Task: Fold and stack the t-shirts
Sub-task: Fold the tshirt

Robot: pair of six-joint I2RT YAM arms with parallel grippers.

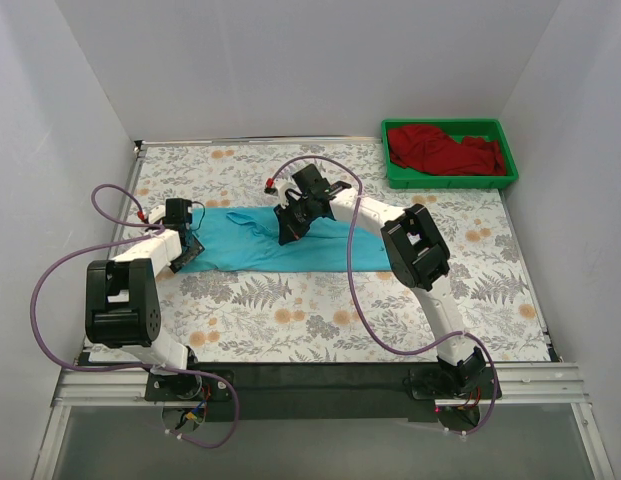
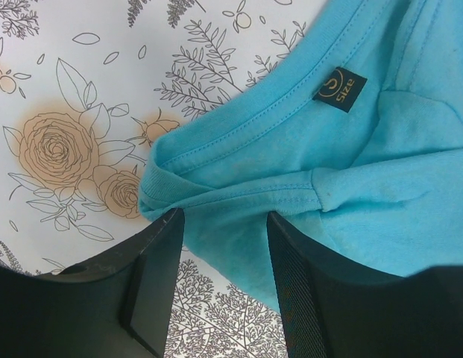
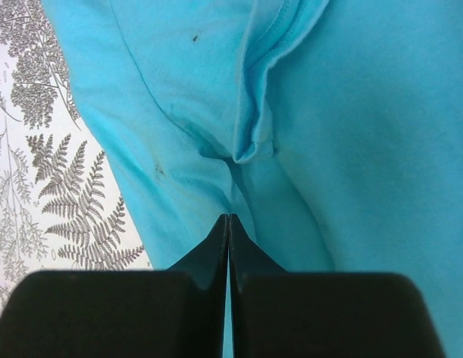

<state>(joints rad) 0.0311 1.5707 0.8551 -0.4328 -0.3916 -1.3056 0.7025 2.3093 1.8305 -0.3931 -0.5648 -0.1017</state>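
Observation:
The turquoise t-shirt (image 1: 335,250) lies flat in a long band across the middle of the table. My left gripper (image 1: 187,246) is at its left end. In the left wrist view it (image 2: 224,216) is open, with one finger on each side of the collar edge (image 2: 238,149), near a black size label (image 2: 340,89). My right gripper (image 1: 288,232) is on the middle of the shirt. In the right wrist view it (image 3: 229,218) is shut, with a crease of turquoise cloth (image 3: 250,142) running into its tips. The dark red t-shirt (image 1: 445,150) lies crumpled in the tray.
A green plastic tray (image 1: 450,182) stands at the back right corner. The table has a floral cloth (image 1: 290,310). White walls close in the left, right and back. Purple cables (image 1: 355,300) loop from both arms over the table.

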